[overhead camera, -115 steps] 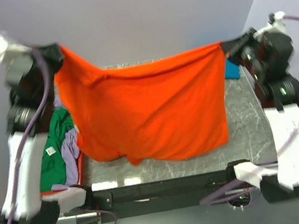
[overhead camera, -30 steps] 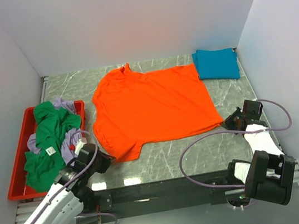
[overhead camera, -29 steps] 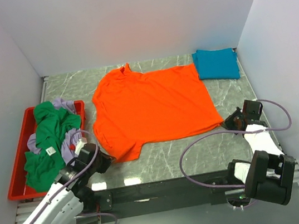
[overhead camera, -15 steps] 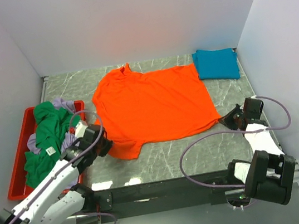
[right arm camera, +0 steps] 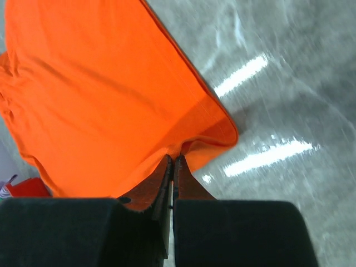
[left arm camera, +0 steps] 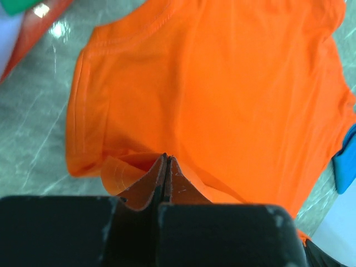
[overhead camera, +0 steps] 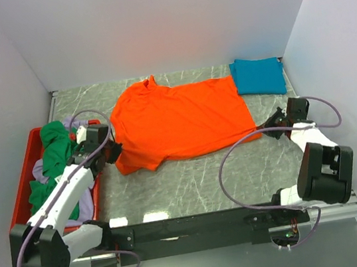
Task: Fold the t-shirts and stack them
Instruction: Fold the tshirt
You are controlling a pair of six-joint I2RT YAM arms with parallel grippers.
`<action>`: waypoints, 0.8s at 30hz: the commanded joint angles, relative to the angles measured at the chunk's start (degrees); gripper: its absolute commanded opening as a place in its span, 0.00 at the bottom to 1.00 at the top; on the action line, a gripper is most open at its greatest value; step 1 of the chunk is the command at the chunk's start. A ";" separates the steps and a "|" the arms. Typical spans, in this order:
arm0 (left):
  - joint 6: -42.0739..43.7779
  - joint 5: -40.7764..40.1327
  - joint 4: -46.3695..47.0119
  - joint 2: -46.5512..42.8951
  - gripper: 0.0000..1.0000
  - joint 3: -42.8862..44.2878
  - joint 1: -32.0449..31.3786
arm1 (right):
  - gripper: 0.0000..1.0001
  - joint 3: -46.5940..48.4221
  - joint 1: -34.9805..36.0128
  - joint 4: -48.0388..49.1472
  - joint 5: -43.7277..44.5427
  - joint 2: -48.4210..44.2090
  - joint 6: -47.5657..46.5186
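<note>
The bright orange t-shirt (overhead camera: 180, 121) lies spread on the marble table, collar at the left. My left gripper (overhead camera: 113, 153) is shut on its near left sleeve edge (left arm camera: 119, 172), which curls up at the fingertips. My right gripper (overhead camera: 272, 121) is shut on its near right hem corner (right arm camera: 214, 142), lifted a little off the table. A folded teal-blue t-shirt (overhead camera: 258, 76) lies at the back right. Green (overhead camera: 51, 159) and pale lavender (overhead camera: 40, 169) t-shirts are heaped in the tray.
A shallow red plastic tray (overhead camera: 21, 214) stands along the left side, partly under my left arm. White walls close the back and both sides. Bare marble (overhead camera: 192, 182) runs along the front; cables loop from both arms.
Both grippers have moved away from the front with the shirt's near edge pinched. The near edge has lifted a little. The left arm has swung up alongside the tray.
</note>
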 commanded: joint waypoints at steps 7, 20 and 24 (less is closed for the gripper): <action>3.20 2.91 3.64 7.33 0.01 7.65 4.49 | 0.00 8.61 0.95 0.35 2.07 6.66 -1.01; 3.20 3.09 3.47 15.86 0.01 14.33 5.46 | 0.00 19.06 4.55 -2.90 3.47 14.48 -1.18; 3.28 2.65 3.29 17.35 0.01 15.47 5.72 | 0.00 20.83 5.69 -3.42 4.09 17.03 -1.45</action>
